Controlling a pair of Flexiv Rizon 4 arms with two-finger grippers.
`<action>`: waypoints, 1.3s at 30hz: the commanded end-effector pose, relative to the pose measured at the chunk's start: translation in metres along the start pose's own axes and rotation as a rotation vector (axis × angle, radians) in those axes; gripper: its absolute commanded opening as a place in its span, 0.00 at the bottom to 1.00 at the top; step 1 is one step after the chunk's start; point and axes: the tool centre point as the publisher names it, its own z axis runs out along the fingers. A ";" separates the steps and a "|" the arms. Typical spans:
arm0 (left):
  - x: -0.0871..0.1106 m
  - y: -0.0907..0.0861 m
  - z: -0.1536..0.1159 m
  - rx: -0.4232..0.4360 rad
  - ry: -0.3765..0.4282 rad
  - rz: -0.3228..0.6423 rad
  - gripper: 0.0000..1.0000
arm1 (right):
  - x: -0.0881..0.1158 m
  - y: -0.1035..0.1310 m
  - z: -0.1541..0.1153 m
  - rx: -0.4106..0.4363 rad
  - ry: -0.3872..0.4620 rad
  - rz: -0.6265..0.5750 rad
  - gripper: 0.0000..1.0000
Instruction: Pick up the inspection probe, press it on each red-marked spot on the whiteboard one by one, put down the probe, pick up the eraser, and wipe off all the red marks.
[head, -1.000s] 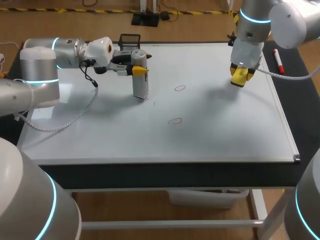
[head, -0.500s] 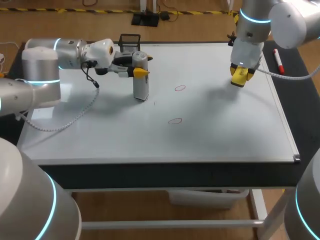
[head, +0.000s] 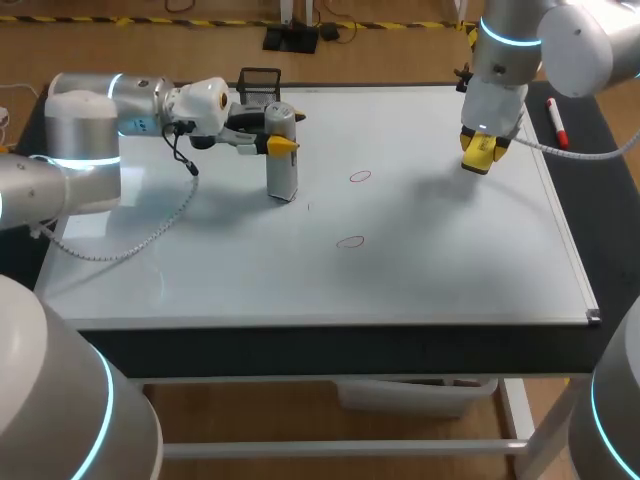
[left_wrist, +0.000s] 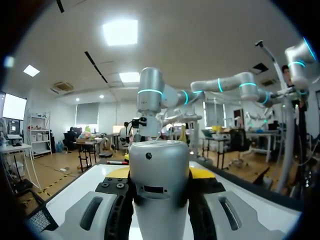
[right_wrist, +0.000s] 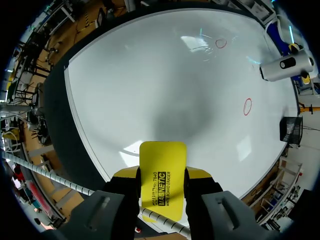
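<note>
Standing upright on the whiteboard (head: 450, 260), the inspection probe (head: 281, 155) is pinched near its top by the left hand (head: 277, 140), with 1 yellow tip on each side of it. I think it is held this way so its bottom end can be pushed down on a mark. Its foot looks like it rests on the board, but I cannot be sure. The 2 red rings, one (head: 360, 176) and the other (head: 351, 241), sit a bit to the probe's right, apart from it. The left arm comes in from the side with its wrist lying flat, low over the counter (head: 300, 345). The right arm hangs above the board's far right part, its hand (head: 481, 150) pointing down and squeezing the yellow eraser (right_wrist: 162, 170), likely kept ready for wiping later.
</note>
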 end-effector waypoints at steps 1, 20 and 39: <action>0.004 -0.001 0.001 -0.034 -0.012 0.007 0.00 | 0.000 0.000 -0.001 0.002 0.004 -0.002 0.00; 0.006 -0.002 0.001 -0.055 -0.008 0.020 0.00 | 0.000 0.000 -0.001 0.002 0.004 -0.002 0.00; 0.003 -0.022 -0.019 -0.015 -0.060 0.033 0.00 | 0.000 0.000 -0.001 0.002 0.004 -0.002 0.00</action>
